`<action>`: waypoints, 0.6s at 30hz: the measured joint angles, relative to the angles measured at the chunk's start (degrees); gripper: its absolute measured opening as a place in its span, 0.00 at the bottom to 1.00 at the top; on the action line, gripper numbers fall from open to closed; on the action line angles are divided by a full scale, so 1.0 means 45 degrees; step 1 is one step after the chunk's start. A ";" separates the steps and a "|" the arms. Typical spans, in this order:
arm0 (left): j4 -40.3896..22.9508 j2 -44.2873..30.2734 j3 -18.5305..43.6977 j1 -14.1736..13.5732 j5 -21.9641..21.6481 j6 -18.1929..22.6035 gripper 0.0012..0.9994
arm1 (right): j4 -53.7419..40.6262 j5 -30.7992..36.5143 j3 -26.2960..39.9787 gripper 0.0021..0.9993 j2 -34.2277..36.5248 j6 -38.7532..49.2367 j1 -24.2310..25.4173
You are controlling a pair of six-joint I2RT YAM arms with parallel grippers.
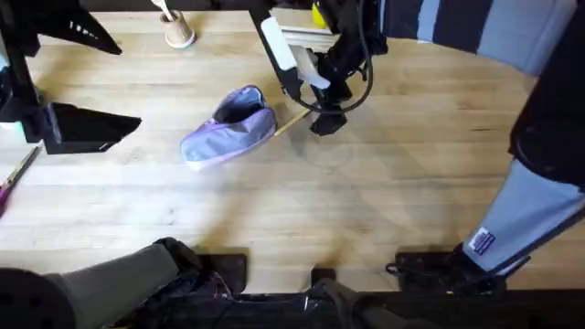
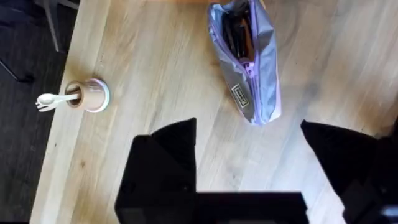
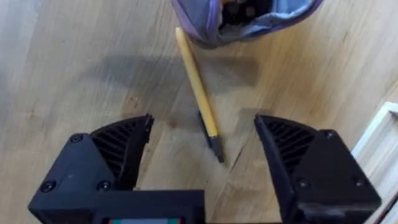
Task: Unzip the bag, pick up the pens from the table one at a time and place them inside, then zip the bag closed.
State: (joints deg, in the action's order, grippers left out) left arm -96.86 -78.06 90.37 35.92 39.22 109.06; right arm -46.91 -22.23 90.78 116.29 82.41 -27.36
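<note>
The lavender bag (image 1: pixel 228 131) lies on the wooden table (image 1: pixel 366 201), unzipped at its far right end, with dark items visible inside the bag (image 2: pixel 245 56). A tan-yellow pen (image 1: pixel 291 121) with a dark tip lies on the table just outside the bag's mouth (image 3: pixel 249 15). My right gripper (image 1: pixel 327 121) hovers low over the pen (image 3: pixel 198 87), open, its fingers (image 3: pixel 118 146) straddling the dark end without touching it. My left gripper (image 2: pixel 249 149) is open and holds nothing, off to the left of the bag and pointing toward it.
A small tan cup (image 1: pixel 178 34) holding a white utensil stands near the table's far edge, also in the left wrist view (image 2: pixel 92 94). A white tray (image 1: pixel 306 38) sits behind the right arm. A pair of scissors with a pink handle (image 1: pixel 14 178) lies at the left edge.
</note>
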 joint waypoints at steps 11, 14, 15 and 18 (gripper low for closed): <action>0.0000 0.0000 0.0000 0.0000 0.0000 0.0000 0.99 | 0.0202 0.1893 0.0046 1.00 0.0696 0.0080 -0.1221; 0.0000 0.0000 0.0000 0.0000 0.0000 0.0000 0.99 | 0.0173 0.2200 0.0079 1.00 0.0711 0.0073 -0.1409; 0.0000 0.0000 0.0000 0.0000 0.0000 0.0000 0.99 | 0.0139 0.2242 0.0104 1.00 0.0732 0.0060 -0.1426; 0.0000 0.0000 0.0000 0.0000 0.0000 0.0000 0.99 | 0.0030 0.2271 0.0237 1.00 0.0853 -0.0157 -0.1426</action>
State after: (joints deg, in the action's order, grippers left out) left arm -96.86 -78.06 90.37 35.92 39.22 109.06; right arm -46.77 -12.01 91.85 120.12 81.70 -33.78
